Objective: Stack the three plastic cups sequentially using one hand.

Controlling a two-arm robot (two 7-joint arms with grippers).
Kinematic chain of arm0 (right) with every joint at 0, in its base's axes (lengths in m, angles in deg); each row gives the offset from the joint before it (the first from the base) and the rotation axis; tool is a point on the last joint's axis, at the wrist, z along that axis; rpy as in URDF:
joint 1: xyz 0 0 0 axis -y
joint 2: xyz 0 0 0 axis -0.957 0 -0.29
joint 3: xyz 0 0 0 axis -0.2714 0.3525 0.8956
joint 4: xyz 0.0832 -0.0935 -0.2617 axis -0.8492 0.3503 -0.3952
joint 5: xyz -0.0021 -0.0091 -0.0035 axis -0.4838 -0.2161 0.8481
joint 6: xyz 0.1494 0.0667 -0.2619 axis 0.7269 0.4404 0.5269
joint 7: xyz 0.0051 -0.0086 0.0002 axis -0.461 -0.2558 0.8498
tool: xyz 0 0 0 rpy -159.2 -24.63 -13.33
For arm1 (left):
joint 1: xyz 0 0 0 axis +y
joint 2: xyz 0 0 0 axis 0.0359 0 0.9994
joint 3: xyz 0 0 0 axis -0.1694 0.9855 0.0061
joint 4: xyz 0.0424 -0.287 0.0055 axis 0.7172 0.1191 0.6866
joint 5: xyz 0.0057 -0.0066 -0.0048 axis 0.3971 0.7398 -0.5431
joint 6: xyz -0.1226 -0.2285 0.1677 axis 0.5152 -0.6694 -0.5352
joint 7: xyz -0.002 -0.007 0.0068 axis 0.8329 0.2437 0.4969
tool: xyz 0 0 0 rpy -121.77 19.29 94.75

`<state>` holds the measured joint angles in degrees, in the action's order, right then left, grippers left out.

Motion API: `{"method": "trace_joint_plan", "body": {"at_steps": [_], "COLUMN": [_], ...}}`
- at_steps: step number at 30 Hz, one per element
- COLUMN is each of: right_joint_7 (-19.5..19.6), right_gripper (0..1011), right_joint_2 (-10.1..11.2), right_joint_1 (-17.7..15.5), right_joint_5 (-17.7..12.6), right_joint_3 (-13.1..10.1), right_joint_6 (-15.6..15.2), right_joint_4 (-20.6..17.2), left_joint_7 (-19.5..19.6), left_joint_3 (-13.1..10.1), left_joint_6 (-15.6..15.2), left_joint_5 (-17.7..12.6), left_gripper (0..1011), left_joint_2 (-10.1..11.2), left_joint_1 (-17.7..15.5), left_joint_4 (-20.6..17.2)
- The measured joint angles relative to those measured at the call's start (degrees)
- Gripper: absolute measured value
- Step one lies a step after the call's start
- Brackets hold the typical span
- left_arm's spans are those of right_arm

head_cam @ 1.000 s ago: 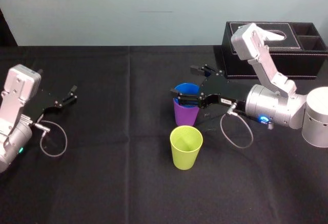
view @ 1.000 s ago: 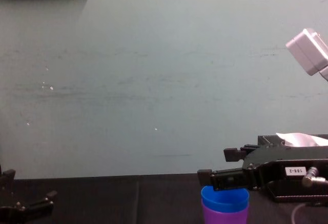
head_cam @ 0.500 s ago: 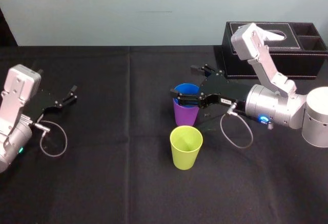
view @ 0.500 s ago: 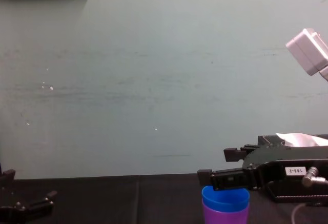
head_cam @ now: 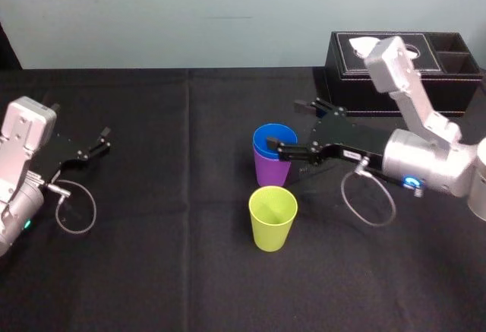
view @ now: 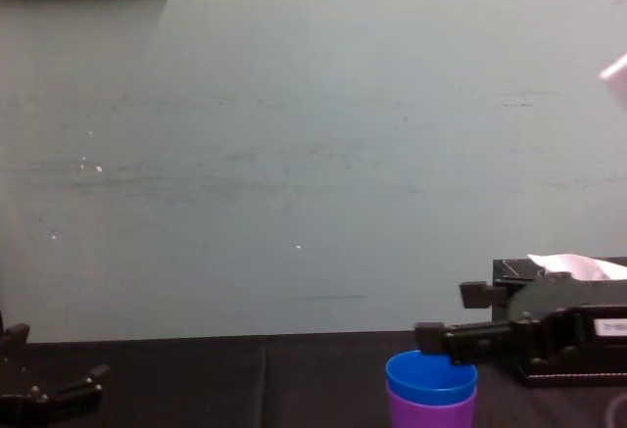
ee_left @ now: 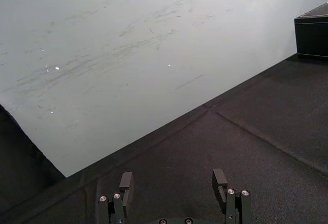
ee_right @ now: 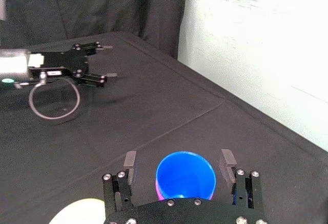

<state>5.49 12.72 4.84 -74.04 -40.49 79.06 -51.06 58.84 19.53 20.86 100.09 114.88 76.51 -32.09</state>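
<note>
Your right claw [head_cam: 285,127] open at blue cup [head_cam: 267,139] nested in purple cup [head_cam: 272,171], yellow-green cup [head_cam: 272,222] nearer front edge of table [head_cam: 167,256], left claw [head_cam: 104,139] open.

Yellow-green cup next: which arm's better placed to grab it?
Right. The right gripper is open beside the blue cup nested in the purple cup, close to the yellow-green cup. The left gripper sits far off to the left.

Soft even light, perhaps overhead; wall [ee_right: 266,55] glaring in right wrist view.
</note>
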Motion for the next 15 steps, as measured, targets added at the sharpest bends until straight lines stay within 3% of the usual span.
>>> {"method": "trace_joint_plan", "body": {"at_steps": [9, 15], "right_joint_7": [-3.1, -4.2], "right_gripper": [1003, 1003], "right_joint_2": [5.4, 8.5], "right_joint_1": [-5.8, -8.9], "right_joint_5": [-3.7, -4.1], "right_joint_3": [-2.7, -3.1], "right_joint_6": [4.3, 5.8], "right_joint_4": [-3.7, -5.5], "left_joint_7": [0.0, 0.0], "left_joint_3": [0.0, 0.0], "left_joint_6": [0.0, 0.0], "left_joint_5": [0.0, 0.0], "left_gripper": [1011, 1011], "left_joint_2": [0.0, 0.0], "left_joint_1": [0.0, 0.0], "left_joint_4": [0.0, 0.0]}}
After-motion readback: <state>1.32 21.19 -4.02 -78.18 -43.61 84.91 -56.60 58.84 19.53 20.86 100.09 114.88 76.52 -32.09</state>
